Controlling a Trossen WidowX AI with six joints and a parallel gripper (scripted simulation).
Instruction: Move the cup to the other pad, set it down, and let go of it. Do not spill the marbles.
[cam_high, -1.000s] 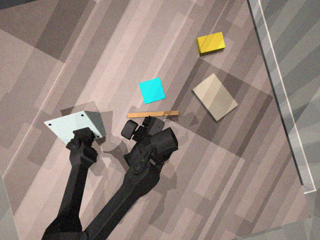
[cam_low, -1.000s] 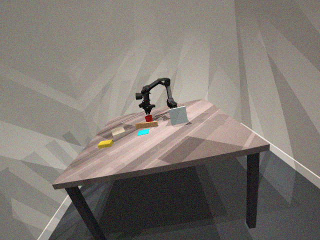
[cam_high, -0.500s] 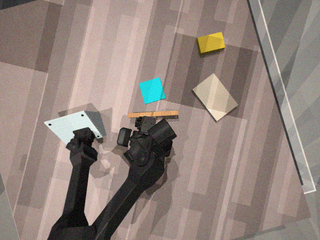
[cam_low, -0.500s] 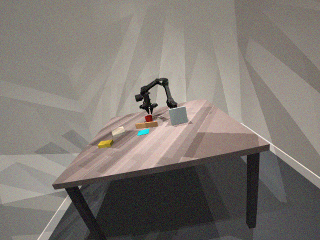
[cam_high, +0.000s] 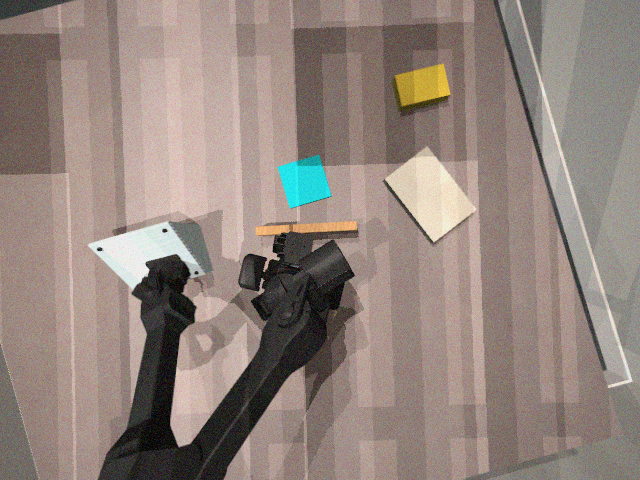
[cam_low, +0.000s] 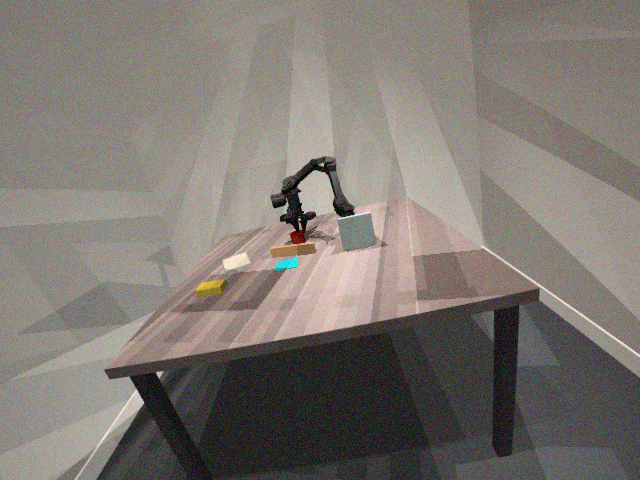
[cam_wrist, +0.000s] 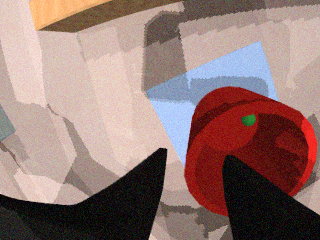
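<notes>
My gripper (cam_high: 289, 271) (cam_low: 299, 230) (cam_wrist: 195, 159) is part-open with nothing gripped, fingertips just above the red cup (cam_low: 297, 237) (cam_wrist: 250, 145) — cup's upright on the pale blue pad (cam_wrist: 225, 65), long axis vertical, mouth up, green marble (cam_wrist: 248, 119) inside — and the cyan pad (cam_high: 303, 181) (cam_low: 286, 264) lies beyond the wooden bar (cam_high: 325, 227) (cam_low: 292, 250) (cam_wrist: 75, 15).

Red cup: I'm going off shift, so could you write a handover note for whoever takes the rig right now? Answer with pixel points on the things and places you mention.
Claw (cam_high: 295, 283) (cam_low: 300, 230) (cam_wrist: 195, 159): partly open, holding nothing; one finger overlaps the cup's mouth in the wrist view.
Cup (cam_low: 297, 237) (cam_wrist: 215, 145): at the pale blue pad (cam_wrist: 235, 66), a green marble (cam_wrist: 248, 119) visible inside.
Other pad: cyan (cam_high: 304, 181) (cam_low: 286, 264), beyond the wooden bar (cam_high: 323, 227) (cam_low: 293, 250) (cam_wrist: 65, 11).
Done: claw is down by the cup.
Left: grip, carry past the bar keeping it level, set down, release.
</notes>
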